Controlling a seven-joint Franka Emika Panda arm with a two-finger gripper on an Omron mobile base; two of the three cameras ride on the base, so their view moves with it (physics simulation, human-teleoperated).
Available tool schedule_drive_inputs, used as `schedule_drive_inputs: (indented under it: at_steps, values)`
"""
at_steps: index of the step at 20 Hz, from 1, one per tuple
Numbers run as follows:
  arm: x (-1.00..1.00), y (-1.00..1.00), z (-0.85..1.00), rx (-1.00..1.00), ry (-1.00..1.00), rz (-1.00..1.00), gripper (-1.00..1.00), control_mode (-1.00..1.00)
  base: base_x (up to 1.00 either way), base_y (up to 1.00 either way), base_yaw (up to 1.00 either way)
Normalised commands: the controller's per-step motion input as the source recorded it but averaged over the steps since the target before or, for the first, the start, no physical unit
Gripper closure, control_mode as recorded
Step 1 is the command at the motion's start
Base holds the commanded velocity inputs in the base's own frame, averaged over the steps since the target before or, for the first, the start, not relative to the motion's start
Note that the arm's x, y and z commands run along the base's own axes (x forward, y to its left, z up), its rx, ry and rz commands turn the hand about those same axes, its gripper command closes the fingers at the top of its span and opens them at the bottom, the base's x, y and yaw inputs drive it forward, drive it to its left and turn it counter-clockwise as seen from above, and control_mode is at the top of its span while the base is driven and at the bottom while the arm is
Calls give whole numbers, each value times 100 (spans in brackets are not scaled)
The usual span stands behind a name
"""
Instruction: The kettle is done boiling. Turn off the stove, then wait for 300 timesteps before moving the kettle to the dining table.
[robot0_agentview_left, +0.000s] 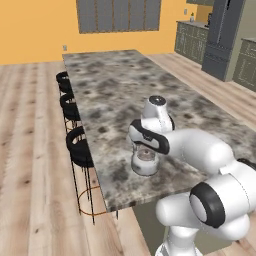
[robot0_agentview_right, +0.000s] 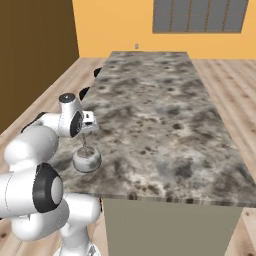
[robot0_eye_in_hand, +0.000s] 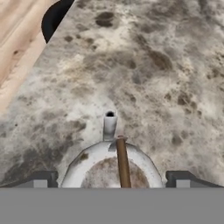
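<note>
While the arm bends low over the near end, this is how things stand:

Desk: the long marble dining table (robot0_agentview_left: 115, 90) runs away toward the orange wall, black stools (robot0_agentview_left: 80, 145) tucked along its left side.

Arm: the white Panda (robot0_agentview_left: 200, 150) reaches forward over the near edge, hand pointing down at the top.

Kettle: the small silver kettle (robot0_agentview_left: 145, 162) sits upright on the marble near the front left corner, spout (robot0_eye_in_hand: 109, 124) pointing away from the hand, thin brown handle (robot0_eye_in_hand: 123, 164) arched over the lid.

Jaws: the gripper (robot0_eye_in_hand: 113, 179) hangs directly above the kettle with its jaws spread wide, one fingertip (robot0_eye_in_hand: 39, 180) on each side of the body, neither touching the handle.

Progress: as I judge it, the carrying is done and the kettle is set down and released; only lifting the hand clear seems left.
</note>
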Motion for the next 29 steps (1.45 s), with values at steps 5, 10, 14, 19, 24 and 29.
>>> schedule_drive_inputs:
  at_steps: [5, 10, 14, 19, 24, 29]
  values:
    - [-7, 0, 28, -2, 2, -2, -100, -100, 0, 0, 0]
    - [-28, 0, 18, -1, 0, -4, -100, -100, 0, 0, 0]
    - [-45, 0, 5, -1, 0, -5, -100, -100, 0, 0, 0]
    - [-43, -2, 15, -1, 0, -5, -100, -100, 0, 0, 0]
    - [-30, -7, 26, -2, 0, -5, -100, -100, 0, 0, 0]
    - [-31, -7, 22, -2, 0, -4, -100, -100, 0, 0, 0]
